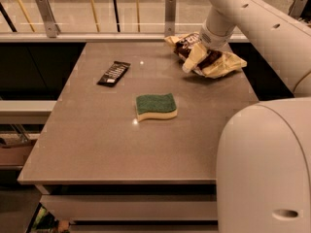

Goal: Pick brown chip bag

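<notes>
1. We see the gripper (pixel 195 58) down on the brown chip bag (pixel 222 65), which lies at the far right of the table (pixel 97 144). The gripper covers the bag's middle.
2. We cannot tell whether the gripper is open or clamped on the bag.
3. The robot's white shell (pixel 265 169) hides the table's near right corner.
4. The green sponge (pixel 156 106) and the dark wrapper (pixel 113 73) lie well apart from the bag.

High view over table (pixel 97 135) (gripper (pixel 195 58) far right)
</notes>
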Controlling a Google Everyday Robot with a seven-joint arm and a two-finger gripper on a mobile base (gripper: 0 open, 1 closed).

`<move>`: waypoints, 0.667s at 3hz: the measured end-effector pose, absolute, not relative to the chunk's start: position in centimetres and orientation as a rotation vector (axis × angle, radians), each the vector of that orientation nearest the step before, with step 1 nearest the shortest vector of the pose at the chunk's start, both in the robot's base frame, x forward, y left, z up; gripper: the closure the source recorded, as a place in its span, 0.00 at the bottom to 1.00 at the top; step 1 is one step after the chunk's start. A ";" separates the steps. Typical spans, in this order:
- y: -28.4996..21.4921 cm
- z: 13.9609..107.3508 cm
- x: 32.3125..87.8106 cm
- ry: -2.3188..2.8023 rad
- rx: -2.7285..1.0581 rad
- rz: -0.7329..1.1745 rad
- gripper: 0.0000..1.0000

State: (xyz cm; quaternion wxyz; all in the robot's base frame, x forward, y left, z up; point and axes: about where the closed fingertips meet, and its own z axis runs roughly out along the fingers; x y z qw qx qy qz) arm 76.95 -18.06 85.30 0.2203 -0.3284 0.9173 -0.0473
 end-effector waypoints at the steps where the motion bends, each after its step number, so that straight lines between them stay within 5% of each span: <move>1: -17.9 85.0 77.0 2.540 -0.912 -0.129 0.17; 2: -17.9 84.6 77.0 2.544 -0.916 -0.127 0.41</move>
